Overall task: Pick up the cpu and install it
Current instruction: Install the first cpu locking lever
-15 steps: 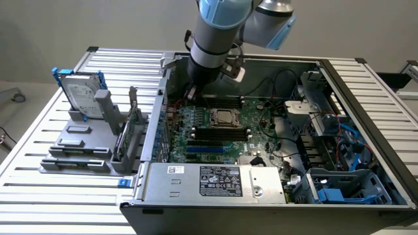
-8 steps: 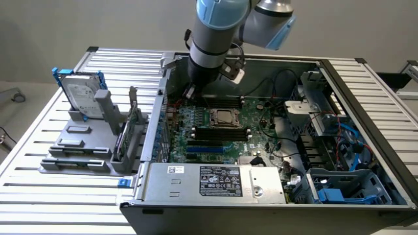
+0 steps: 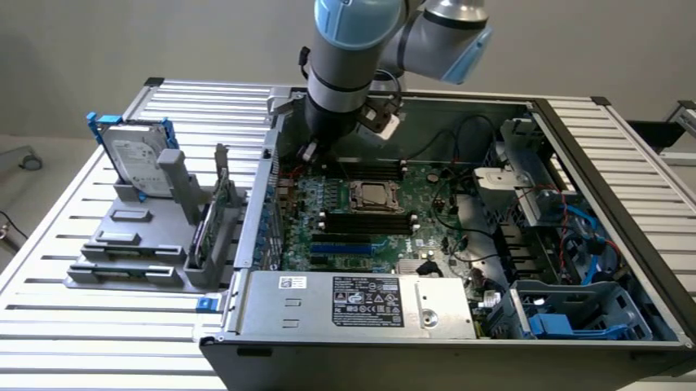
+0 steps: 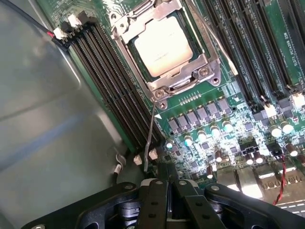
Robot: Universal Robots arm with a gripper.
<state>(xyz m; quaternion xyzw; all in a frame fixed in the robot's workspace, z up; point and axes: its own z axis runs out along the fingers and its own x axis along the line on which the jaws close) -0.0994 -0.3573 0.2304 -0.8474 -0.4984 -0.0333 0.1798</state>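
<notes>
The cpu [image 4: 163,46], a small square chip with a pale silvery top, lies inside the dark metal-framed socket [image 4: 209,71] on the green motherboard. In the exterior view the cpu [image 3: 373,195] sits mid-board, inside the open computer case. My gripper [image 4: 162,180] is shut, with its black fingers pressed together and nothing visibly held between them. It hovers a short way from the socket, above the row of capacitors. The socket's thin wire lever [image 4: 150,136] runs from the socket's corner down to just beside the fingertips. The arm [image 3: 337,81] reaches down into the case's rear corner.
The case's grey side wall [image 4: 47,124] stands close beside the gripper. Black memory slots [image 4: 109,81] flank the socket. A hard drive with a blue frame [image 3: 136,155] stands in a grey holder [image 3: 130,252] at the exterior view's left. The power supply [image 3: 359,301] fills the case's front left.
</notes>
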